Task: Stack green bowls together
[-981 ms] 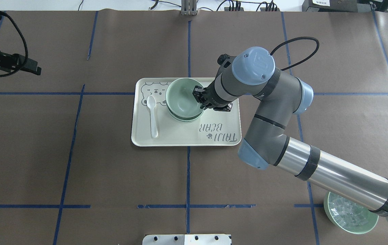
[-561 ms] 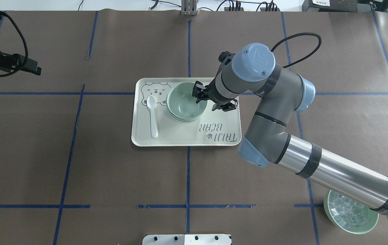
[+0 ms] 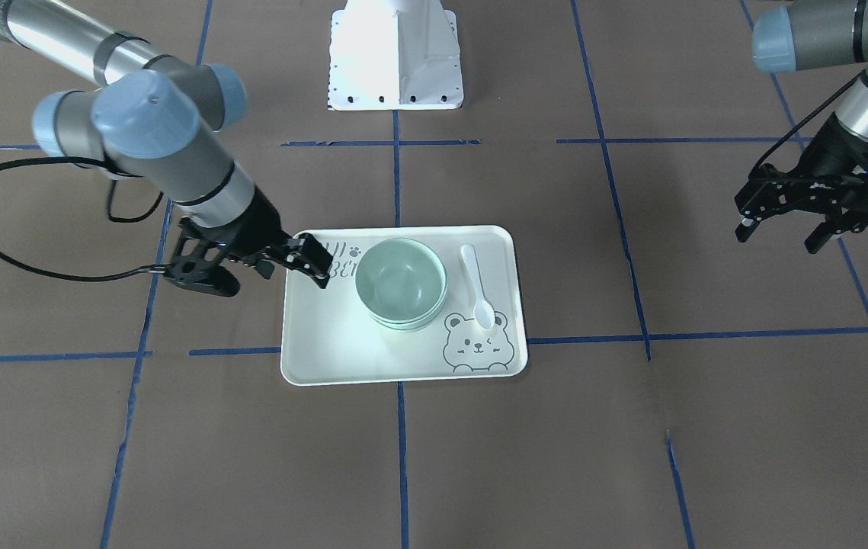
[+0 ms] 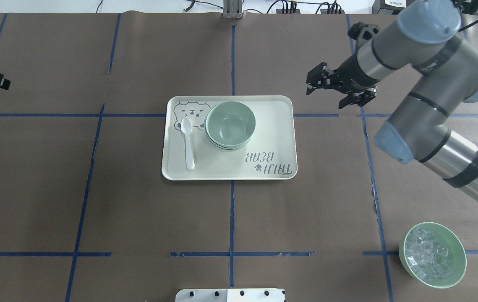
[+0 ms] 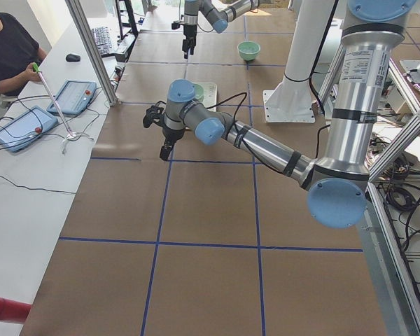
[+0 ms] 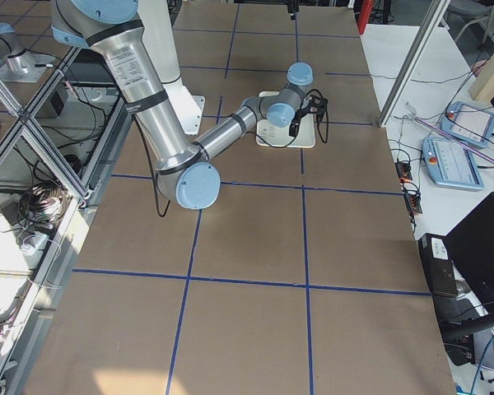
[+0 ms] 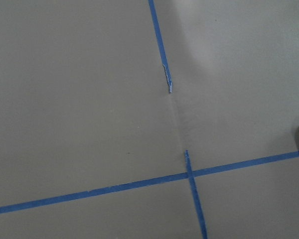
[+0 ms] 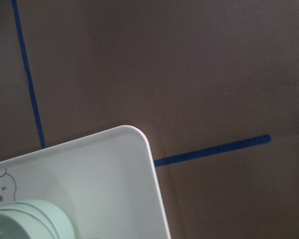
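Note:
The green bowls (image 4: pixel 230 125) sit nested in one stack on the bear-printed tray (image 4: pixel 222 167), rims of the lower ones showing under the top one. The stack also shows in the front-facing view (image 3: pixel 401 284) and at the right wrist view's bottom left corner (image 8: pixel 25 219). My right gripper (image 4: pixel 332 91) is open and empty, raised off the tray's far right side, apart from the bowls; it also shows in the front-facing view (image 3: pixel 258 271). My left gripper (image 3: pixel 780 232) is open and empty, far off to the left of the tray.
A white spoon (image 4: pixel 187 142) lies on the tray left of the stack. A green bowl of clear ice-like cubes (image 4: pixel 432 255) stands at the near right, clear of my right arm. The robot's white base plate (image 4: pixel 230 295) is at the near edge.
My right gripper has let go of the top bowl, which settled into the stack, and has pulled away up and to the right, off the tray. My left gripper has moved further left.

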`<state>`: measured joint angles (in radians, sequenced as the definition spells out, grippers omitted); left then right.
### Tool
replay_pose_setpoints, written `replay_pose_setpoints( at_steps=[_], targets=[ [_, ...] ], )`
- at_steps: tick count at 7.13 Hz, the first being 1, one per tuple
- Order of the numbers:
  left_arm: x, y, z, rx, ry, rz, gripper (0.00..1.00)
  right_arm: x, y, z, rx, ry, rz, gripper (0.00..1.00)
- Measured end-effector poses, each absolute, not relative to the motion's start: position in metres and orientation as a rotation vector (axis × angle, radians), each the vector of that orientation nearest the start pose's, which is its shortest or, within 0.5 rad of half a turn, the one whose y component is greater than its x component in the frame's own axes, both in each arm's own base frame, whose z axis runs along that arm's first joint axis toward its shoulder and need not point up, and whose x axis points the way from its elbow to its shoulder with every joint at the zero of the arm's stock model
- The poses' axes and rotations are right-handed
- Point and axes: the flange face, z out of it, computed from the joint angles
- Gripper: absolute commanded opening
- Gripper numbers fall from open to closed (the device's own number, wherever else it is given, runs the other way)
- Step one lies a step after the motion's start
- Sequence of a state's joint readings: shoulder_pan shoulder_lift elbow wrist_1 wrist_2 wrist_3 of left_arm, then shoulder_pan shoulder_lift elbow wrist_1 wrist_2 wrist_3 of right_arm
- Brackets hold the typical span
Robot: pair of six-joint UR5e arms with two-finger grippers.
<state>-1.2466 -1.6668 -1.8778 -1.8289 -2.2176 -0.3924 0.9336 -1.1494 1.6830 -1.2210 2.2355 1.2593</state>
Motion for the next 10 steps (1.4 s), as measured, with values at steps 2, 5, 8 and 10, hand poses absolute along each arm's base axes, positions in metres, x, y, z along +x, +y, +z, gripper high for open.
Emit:
replay_pose_setpoints(
  at_steps=[2,5,8,10],
  targets=[
    [0.009,-0.536,0.498,0.367,0.754,0.214,1.00,-0.188,-0.563,0.434,0.111,-0.957,0.110,1.00],
    [-0.096,-0.539,0.557,0.243,0.714,0.235,1.00,-0.003,-0.556,0.549,0.160,-0.786,-0.138,1.00],
    [-0.081,-0.515,0.601,0.127,0.795,0.220,1.00,0.054,-0.529,0.616,0.097,-0.772,-0.202,1.00],
    [-0.069,-0.516,0.605,0.141,0.796,0.250,1.00,0.056,-0.524,0.621,0.087,-0.773,-0.197,1.00]
  ],
)
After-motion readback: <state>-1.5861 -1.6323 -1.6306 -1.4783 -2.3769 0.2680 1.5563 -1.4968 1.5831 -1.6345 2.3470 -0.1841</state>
